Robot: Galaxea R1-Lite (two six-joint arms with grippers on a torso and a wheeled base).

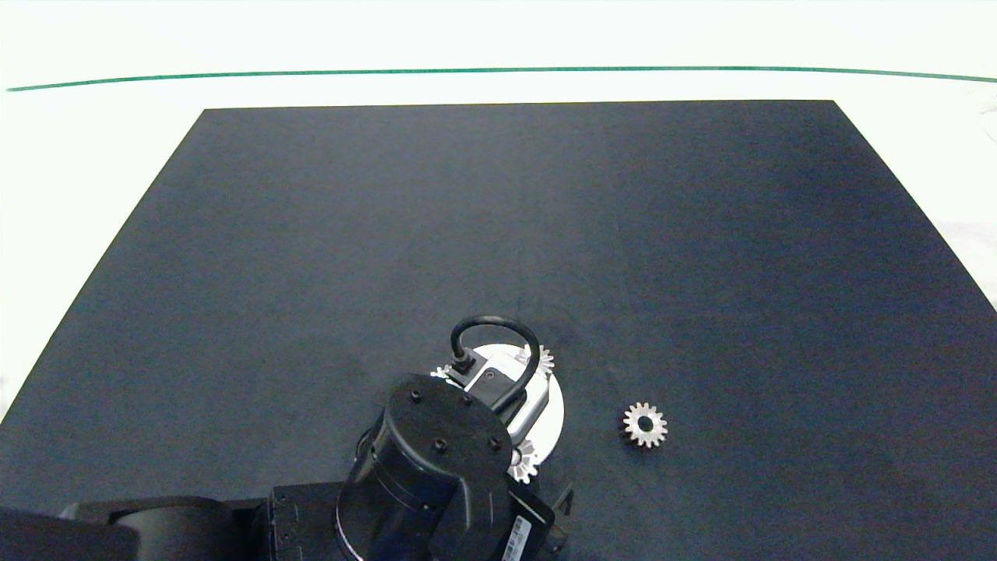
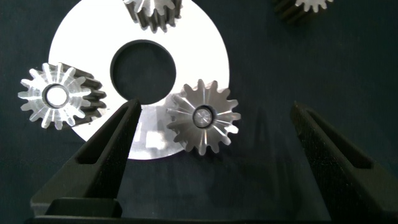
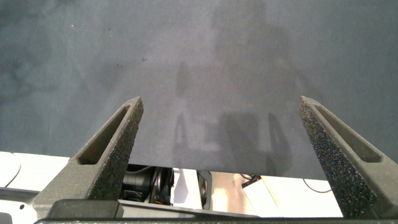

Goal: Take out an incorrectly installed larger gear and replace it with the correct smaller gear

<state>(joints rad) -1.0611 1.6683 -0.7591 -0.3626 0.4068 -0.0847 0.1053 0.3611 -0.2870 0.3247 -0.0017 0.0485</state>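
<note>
The left gripper (image 2: 216, 106) hangs over a white disc (image 2: 205, 50) with a round centre hole, its two grey fingers (image 2: 112, 143) spread wide and holding nothing. Four silver gears show in all, three of them seated on the disc. The larger gear (image 2: 202, 116) stands on the disc's rim between the spread fingers, nearer one finger than the other and touching neither. A second gear (image 2: 59, 95) sits on the rim outside that nearer finger, and a third gear (image 2: 153, 12) lies beyond the centre hole, well ahead of the fingertips. The fourth, the smaller gear (image 1: 645, 425), lies flat and alone on the dark mat (image 1: 498, 234), off the disc and beyond the far finger. The right gripper (image 3: 221, 102) hovers with fingers parted over bare mat by the mat's edge.
</note>
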